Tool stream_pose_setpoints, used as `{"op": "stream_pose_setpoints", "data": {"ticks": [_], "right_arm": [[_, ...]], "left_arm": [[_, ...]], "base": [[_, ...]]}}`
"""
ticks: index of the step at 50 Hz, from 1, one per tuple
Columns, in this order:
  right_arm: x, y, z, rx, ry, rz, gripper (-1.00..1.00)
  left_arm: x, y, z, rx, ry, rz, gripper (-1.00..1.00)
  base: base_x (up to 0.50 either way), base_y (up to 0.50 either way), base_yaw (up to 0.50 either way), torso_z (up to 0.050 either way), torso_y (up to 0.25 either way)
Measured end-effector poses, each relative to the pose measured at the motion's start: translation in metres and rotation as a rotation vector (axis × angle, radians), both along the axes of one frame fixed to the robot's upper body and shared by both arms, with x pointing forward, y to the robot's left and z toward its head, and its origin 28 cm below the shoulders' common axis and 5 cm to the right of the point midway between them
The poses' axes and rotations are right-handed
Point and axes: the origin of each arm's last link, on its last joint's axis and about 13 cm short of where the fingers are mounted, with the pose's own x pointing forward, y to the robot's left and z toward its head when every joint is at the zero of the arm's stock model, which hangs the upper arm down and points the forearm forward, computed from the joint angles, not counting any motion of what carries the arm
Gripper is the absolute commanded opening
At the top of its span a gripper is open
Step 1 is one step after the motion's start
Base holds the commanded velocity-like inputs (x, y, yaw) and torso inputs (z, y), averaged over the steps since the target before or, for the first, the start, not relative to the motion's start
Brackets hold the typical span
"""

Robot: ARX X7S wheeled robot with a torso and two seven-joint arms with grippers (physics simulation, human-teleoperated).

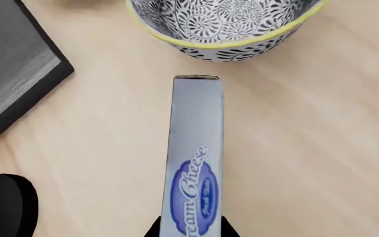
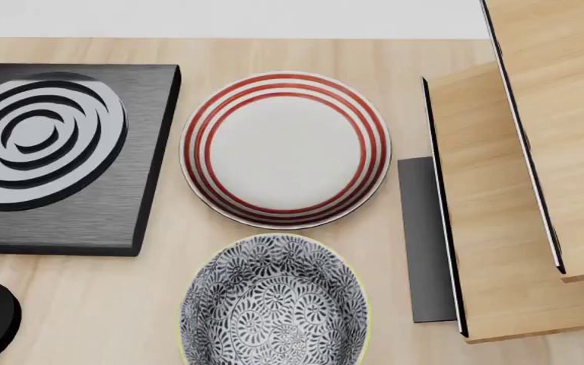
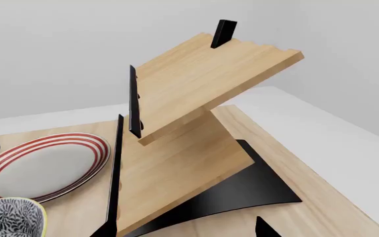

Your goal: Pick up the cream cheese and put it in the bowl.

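Here the left fingers (image 1: 151,230) pinch the cream cheese (image 1: 197,148), label partly reading "Cheese", near the bowl (image 1: 222,24); right fingers empty.

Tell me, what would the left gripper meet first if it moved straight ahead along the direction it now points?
Probably the deep blue-and-white patterned bowl: the held silver-grey cream cheese box points at its near wall, though height is unclear.

Bright, even, sharp, softly shadowed renders

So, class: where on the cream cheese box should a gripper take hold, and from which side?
Across the long narrow sides of the cream cheese, near its label end, coming from the end farthest from the bowl. The box is slim there, and that approach keeps the bowl clear.
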Motion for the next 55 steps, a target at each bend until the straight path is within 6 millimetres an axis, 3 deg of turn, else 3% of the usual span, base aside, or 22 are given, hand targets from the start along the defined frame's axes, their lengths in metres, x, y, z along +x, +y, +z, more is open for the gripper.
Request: {"op": "stream_pose_setpoints", "data": {"ticks": [32,42,55], "right_arm": [[-0.001,0.0,0.001,-0.002,0.0,-0.003,1.0],[0.0,0.0,0.0,-0.001,0.002,-0.002,1.0],[0.001,0.0,-0.001,0.001,0.004,0.001,1.0]], "left_arm": [[-0.035,0.007,0.014,-0.086,-0.079,-0.04,-1.0],[-0.043,-0.012,0.016,-0.21,-0.183,-0.104,-1.0],[-0.045,-0.011,0.04,-0.263,-0.295,-0.061,-1.0]], "base": [[0.0,0.0,0.0,0.0,0.0],[0.0,0.0,0.0,0.0,0.0],[0.0,0.0,0.0,0.0,0.0]]}}
